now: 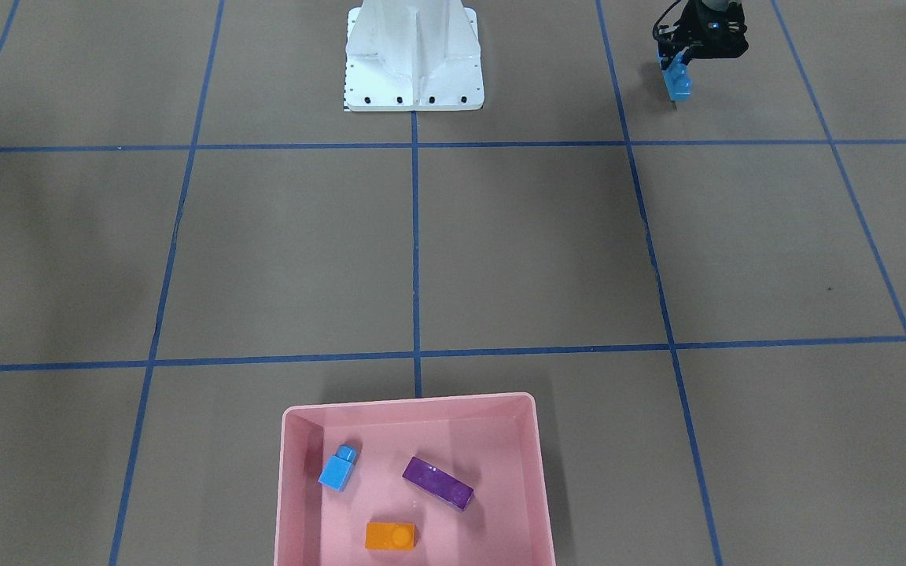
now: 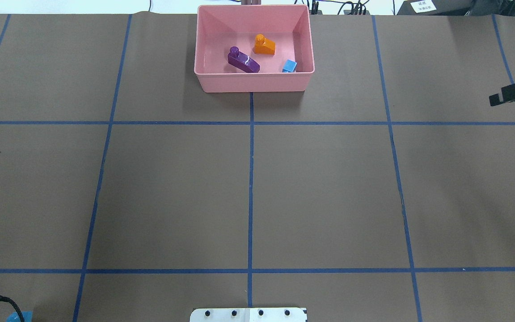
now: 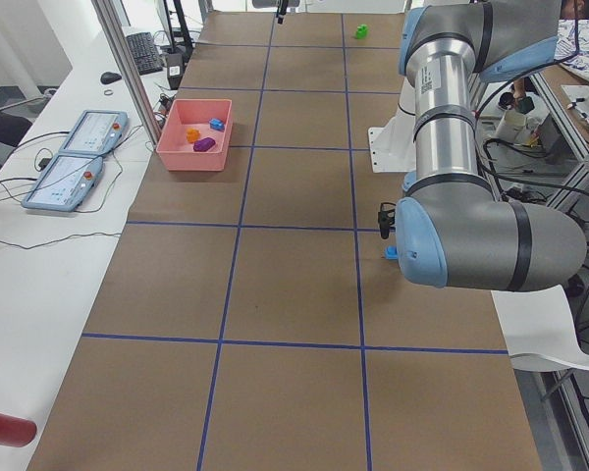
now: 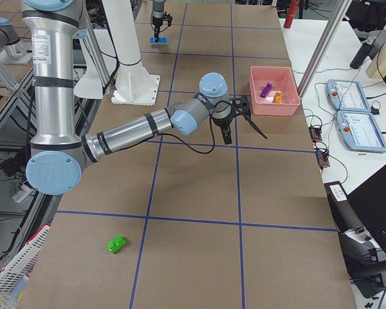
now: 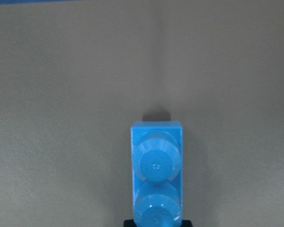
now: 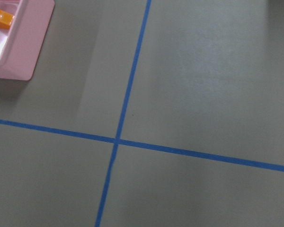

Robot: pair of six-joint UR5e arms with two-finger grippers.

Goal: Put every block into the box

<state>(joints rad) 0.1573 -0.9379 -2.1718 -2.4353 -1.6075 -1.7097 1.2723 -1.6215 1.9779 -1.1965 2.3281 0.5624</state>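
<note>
The pink box (image 1: 414, 402) stands at the table's far side from the robot, and also shows in the overhead view (image 2: 253, 82). In it lie a small blue block (image 1: 338, 468), a purple block (image 1: 437, 483) and an orange block (image 1: 390, 535). My left gripper (image 1: 685, 63) is shut on the end of a long blue block (image 1: 679, 82), (image 5: 156, 165) close over the table near the robot's base; I cannot tell if it touches. A green block (image 4: 116, 244) lies on the table far out on my right side. My right gripper (image 4: 244, 138) is open and empty, high over the table, well away from the box.
The white pedestal base (image 1: 414, 71) stands at the robot's edge of the table. Blue tape lines cross the brown table (image 2: 329, 192). Control tablets (image 3: 74, 157) and cables lie on the white bench beyond the box.
</note>
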